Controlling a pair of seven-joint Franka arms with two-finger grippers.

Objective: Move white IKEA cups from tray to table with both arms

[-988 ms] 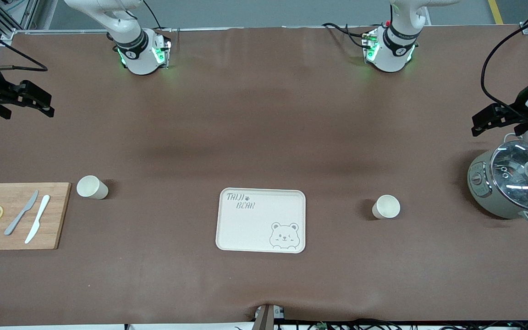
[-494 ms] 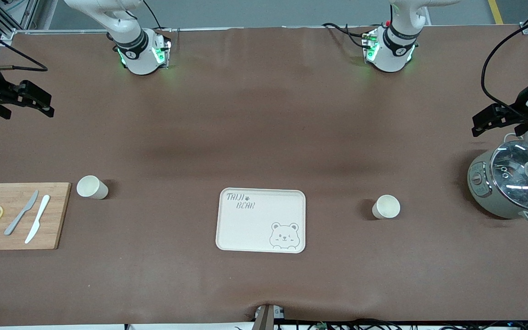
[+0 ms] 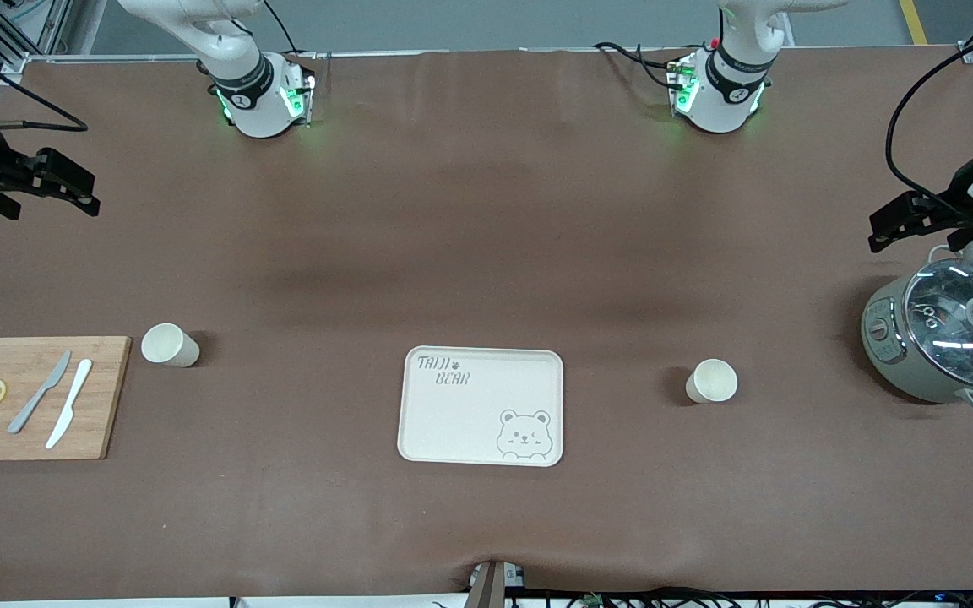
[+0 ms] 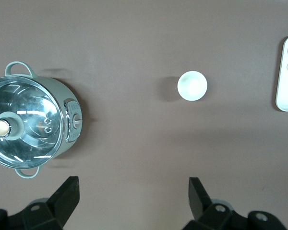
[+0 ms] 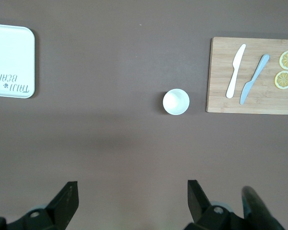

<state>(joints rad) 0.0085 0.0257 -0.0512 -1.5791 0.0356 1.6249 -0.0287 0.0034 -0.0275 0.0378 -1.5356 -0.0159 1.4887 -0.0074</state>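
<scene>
Two white IKEA cups stand upright on the brown table. One cup (image 3: pixel 169 344) stands beside the cutting board toward the right arm's end and shows in the right wrist view (image 5: pixel 175 101). The other cup (image 3: pixel 712 381) stands between the bear tray and the pot and shows in the left wrist view (image 4: pixel 192 86). My right gripper (image 3: pixel 51 183) is open and empty, high over the table's edge at its own end. My left gripper (image 3: pixel 905 221) is open and empty, high over the table beside the pot. Both grippers are well apart from the cups.
A cream bear tray (image 3: pixel 481 405) lies mid-table between the cups. A wooden cutting board (image 3: pixel 30 397) holds two knives and two lemon slices. A grey-green pot with a glass lid (image 3: pixel 947 329) stands at the left arm's end.
</scene>
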